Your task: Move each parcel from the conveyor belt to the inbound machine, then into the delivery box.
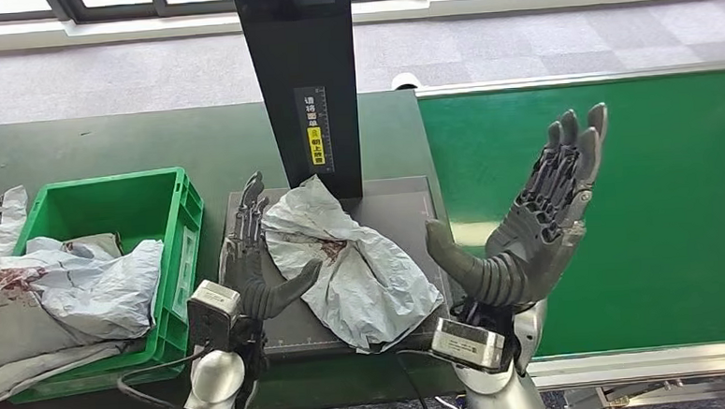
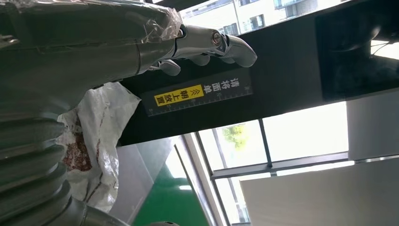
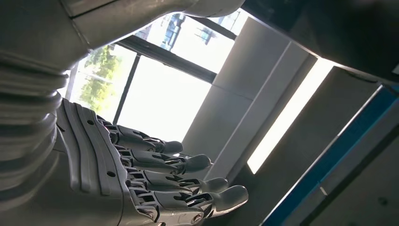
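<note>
The parcel (image 1: pixel 348 261) lies crumpled on the machine's plate (image 1: pixel 406 212), clear of the left hand (image 1: pixel 254 257), whose fingers are apart. The right hand (image 1: pixel 528 224) is raised, spread and empty.

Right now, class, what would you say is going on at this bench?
A humanoid robot is sorting parcels. One grey parcel lies crumpled on the dark platform of the inbound machine, under its black post. The left hand is beside the parcel with its thumb above the bag's edge, not gripping it. The right hand is raised, open, at the edge of the green conveyor belt. The green delivery box to the left already holds other bags.
</note>
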